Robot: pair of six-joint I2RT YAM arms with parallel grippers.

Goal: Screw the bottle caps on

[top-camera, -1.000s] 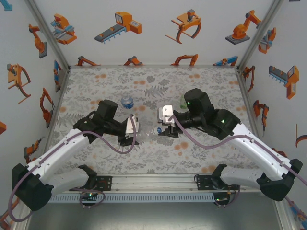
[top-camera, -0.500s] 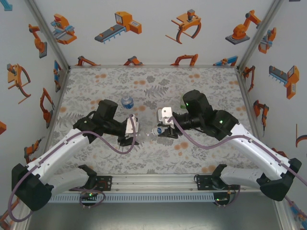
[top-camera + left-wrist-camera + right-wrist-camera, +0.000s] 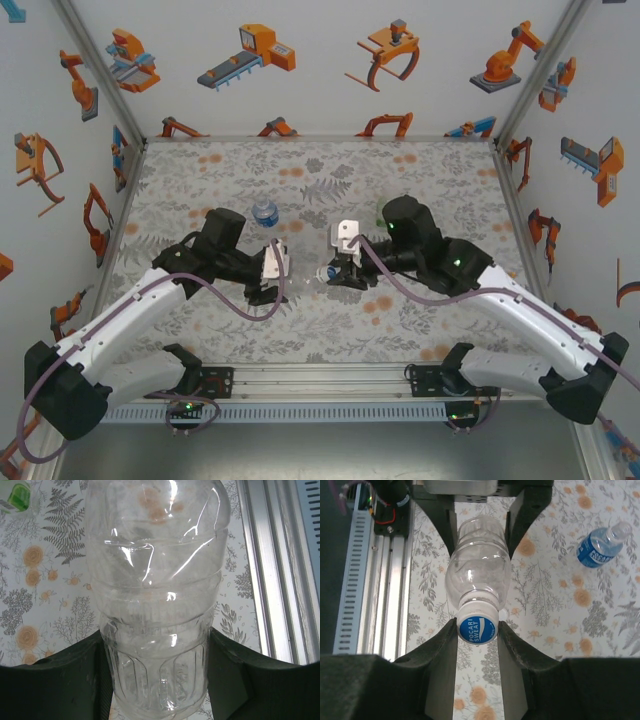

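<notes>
Your right claw (image 3: 477,626) is closed narrowly on the blue-topped cap (image 3: 478,630), which sits on the neck of the clear bottle (image 3: 479,565). Your left claw (image 3: 156,652) grips that bottle around its ribbed lower body, one finger on each side. It holds the bottle sideways near the middle of the tabletop (image 3: 300,170), between the two arms. You can see the blue-labelled bottle (image 3: 264,212) on the tabletop just beyond the left arm, apart from the held one. A green-tinted bottle (image 3: 19,495) sits on the far side of the right arm.
</notes>
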